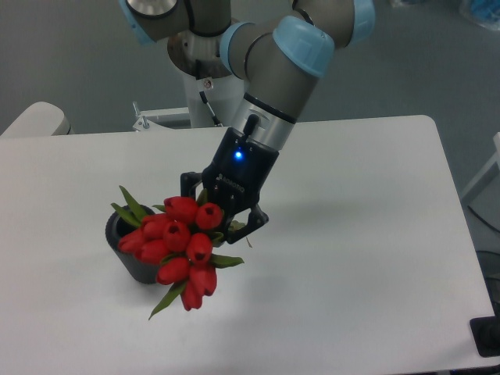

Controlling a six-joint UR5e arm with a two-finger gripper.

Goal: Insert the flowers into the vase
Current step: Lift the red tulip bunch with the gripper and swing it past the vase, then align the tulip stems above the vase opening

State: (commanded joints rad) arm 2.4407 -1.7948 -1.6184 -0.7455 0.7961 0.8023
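Note:
The flowers, a tight bunch of red tulip buds with narrow green leaves, hang tilted in front of and over the vase, buds facing the camera. The vase is small, dark grey and cylindrical. It stands on the white table left of centre, and the buds hide most of its rim. My gripper reaches down from the upper right, right behind the bunch. Its fingertips and the stems are mostly hidden by the buds. The bunch appears held up by the gripper. I cannot tell whether the stems are inside the vase.
The white table extends to the right and front. Its right edge runs near the frame's right side. The robot's base stands behind the table's far edge. A pale rounded object sits at the far left.

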